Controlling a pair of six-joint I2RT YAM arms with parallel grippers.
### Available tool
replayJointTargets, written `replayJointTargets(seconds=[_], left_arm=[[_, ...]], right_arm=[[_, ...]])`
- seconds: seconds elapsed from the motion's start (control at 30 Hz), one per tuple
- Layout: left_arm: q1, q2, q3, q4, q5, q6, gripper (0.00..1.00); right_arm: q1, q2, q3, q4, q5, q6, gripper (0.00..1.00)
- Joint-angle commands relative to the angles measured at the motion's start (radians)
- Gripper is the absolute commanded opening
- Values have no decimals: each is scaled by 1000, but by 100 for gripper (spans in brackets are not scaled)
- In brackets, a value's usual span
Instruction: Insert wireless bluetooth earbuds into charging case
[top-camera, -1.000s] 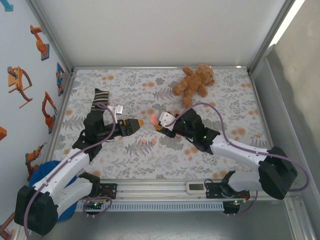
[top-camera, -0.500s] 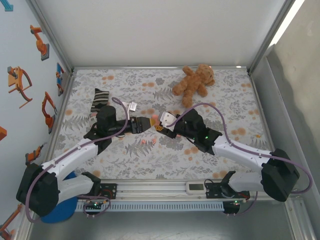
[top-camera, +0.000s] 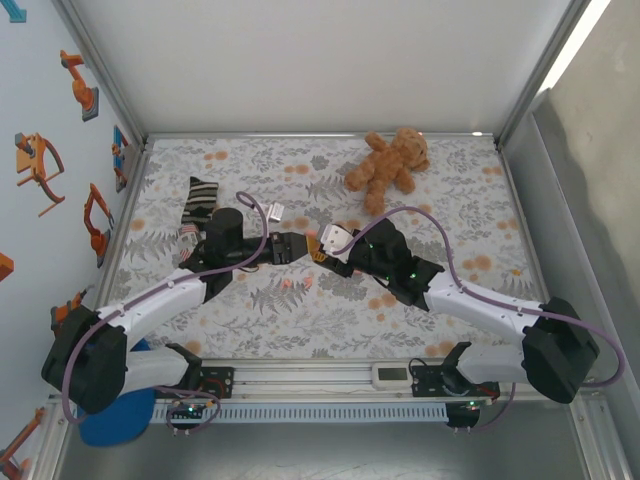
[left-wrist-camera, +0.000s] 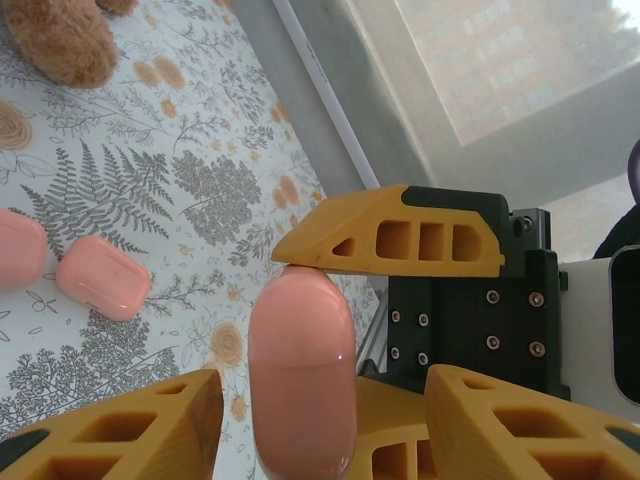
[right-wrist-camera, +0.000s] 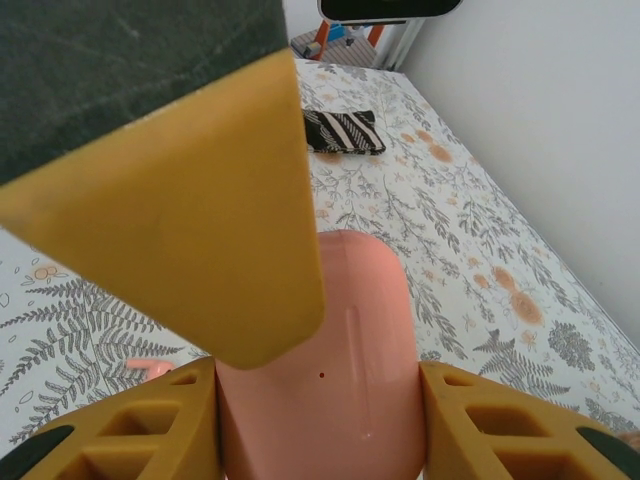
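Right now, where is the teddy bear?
In the top view, the teddy bear lies at the back of the floral cloth, right of centre, apart from and beyond the right gripper.

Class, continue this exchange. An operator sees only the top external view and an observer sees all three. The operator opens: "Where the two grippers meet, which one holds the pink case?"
Observer: The right gripper. Its wrist view shows the case pressed between both its fingers.
Operator: Is the left on it too?
Observer: Not yet. In the left wrist view the left gripper has a finger either side of the case, and neither seems to touch.
Operator: Is the case open?
Observer: It looks closed. It is smooth in both wrist views, with no opening.
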Motion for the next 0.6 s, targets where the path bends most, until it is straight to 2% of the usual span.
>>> replayJointTargets(seconds=[0.0,0.57], left_arm=[[-4,8,29,44,29,-11,51],[-7,23,33,46,33,-11,29]], right_arm=[[8,-16,-3,22,23,7,39],[14,-4,9,6,31,8,39]])
